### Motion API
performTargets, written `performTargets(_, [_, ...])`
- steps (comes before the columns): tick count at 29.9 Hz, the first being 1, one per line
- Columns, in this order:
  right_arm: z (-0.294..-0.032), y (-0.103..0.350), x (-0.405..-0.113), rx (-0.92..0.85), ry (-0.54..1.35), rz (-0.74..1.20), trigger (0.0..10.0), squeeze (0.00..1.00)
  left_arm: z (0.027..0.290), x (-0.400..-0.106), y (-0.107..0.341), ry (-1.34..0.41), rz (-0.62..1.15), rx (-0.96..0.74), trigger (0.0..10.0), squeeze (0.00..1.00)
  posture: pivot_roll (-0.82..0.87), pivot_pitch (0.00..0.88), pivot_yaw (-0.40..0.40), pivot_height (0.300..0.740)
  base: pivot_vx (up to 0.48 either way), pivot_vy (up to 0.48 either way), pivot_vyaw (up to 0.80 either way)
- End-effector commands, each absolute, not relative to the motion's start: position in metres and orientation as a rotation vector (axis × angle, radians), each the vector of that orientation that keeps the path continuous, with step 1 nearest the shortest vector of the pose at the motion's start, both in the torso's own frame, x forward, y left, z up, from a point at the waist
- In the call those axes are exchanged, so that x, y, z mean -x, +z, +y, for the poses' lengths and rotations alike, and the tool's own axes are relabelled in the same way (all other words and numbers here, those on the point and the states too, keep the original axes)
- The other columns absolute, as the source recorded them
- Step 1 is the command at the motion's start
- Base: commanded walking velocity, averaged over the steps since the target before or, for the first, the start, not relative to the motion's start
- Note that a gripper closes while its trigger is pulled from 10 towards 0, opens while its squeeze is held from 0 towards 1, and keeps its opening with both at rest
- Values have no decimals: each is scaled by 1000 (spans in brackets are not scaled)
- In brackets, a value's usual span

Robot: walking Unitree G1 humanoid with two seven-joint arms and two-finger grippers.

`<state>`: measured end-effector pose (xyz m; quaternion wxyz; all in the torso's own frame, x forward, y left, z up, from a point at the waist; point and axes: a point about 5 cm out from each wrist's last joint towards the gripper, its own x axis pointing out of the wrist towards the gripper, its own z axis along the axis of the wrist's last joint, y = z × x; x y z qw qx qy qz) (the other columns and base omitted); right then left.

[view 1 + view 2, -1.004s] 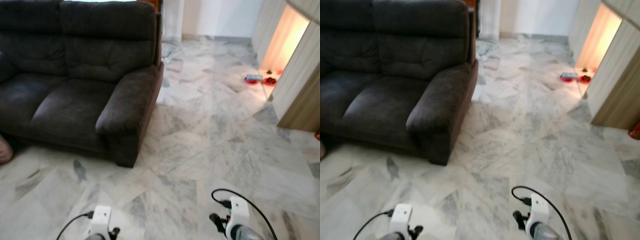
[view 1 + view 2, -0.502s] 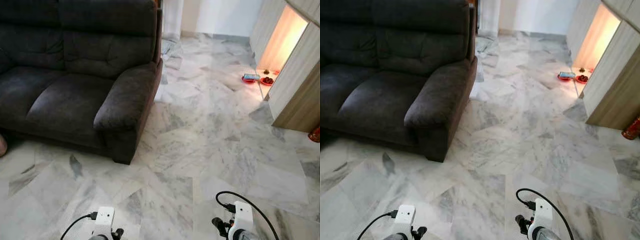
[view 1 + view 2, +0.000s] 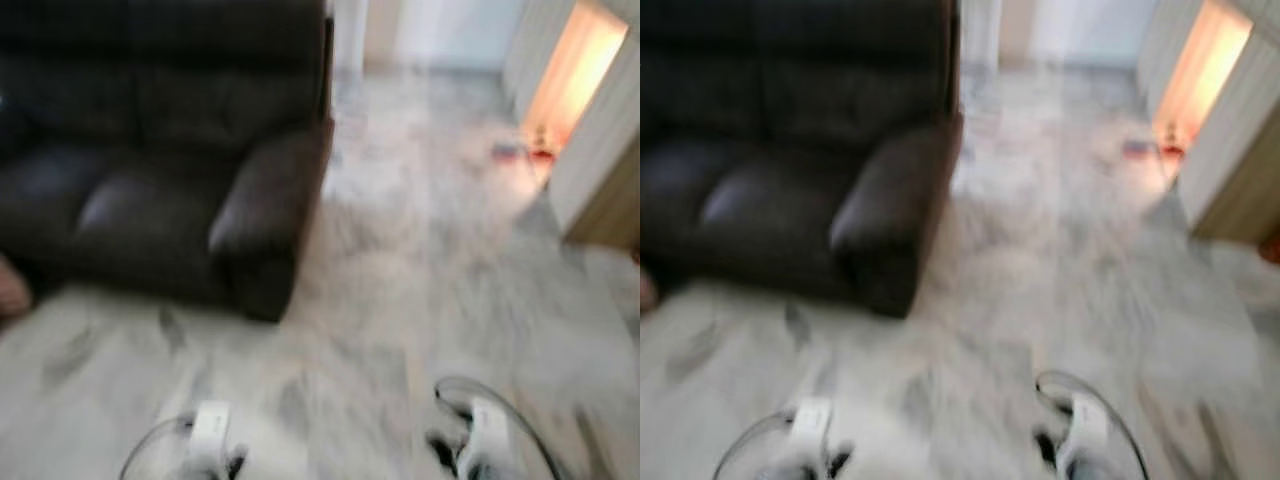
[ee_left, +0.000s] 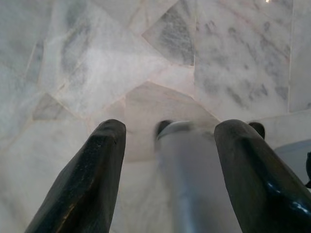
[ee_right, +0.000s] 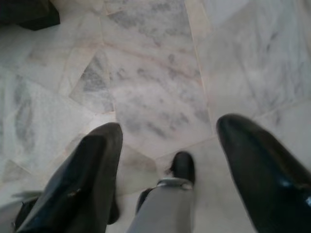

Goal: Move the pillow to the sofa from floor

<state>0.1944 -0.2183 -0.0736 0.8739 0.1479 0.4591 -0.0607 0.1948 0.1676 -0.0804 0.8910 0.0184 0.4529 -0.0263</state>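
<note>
The pillow [image 3: 10,288] was barely in frame, just a pinkish sliver at the far left edge of the left eye view, down on the floor [image 3: 400,300] just in front of the sofa's base. Blur smeared it, so its shape could not be made out. The sofa [image 3: 150,150] itself, dark and plump, took up the upper left of the frame, its near armrest [image 3: 265,205] jutting toward the centre. Pale marble floor ran across the rest, out to a warmly lit doorway [image 3: 580,70] in the upper right, with small red objects [image 3: 520,152] on the floor beside it, too blurred to identify.

Both arms hung low at the bottom edge. In its wrist view the left gripper [image 4: 170,165] pointed down at the marble, its two black fingers spread wide apart with nothing between them. The right gripper [image 5: 167,170] did the same, fingers apart and empty, with a dark corner of the sofa's base [image 5: 29,12] in the upper left of that frame.
</note>
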Motion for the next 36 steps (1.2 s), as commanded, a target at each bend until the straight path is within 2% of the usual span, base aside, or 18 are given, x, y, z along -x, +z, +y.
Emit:
performTargets(1, [-212,-73,-198,-305,-100,955,10000,0,176,-197,-78,-39,936,-58,10000,0,1,51,-32,740,0,424,0])
performTargets(36, [-211,-72,-199,-324,-99,942,10000,0,175,-197,-79,-51,941,-59,10000,0,-8,20,-20,740,0,424,0])
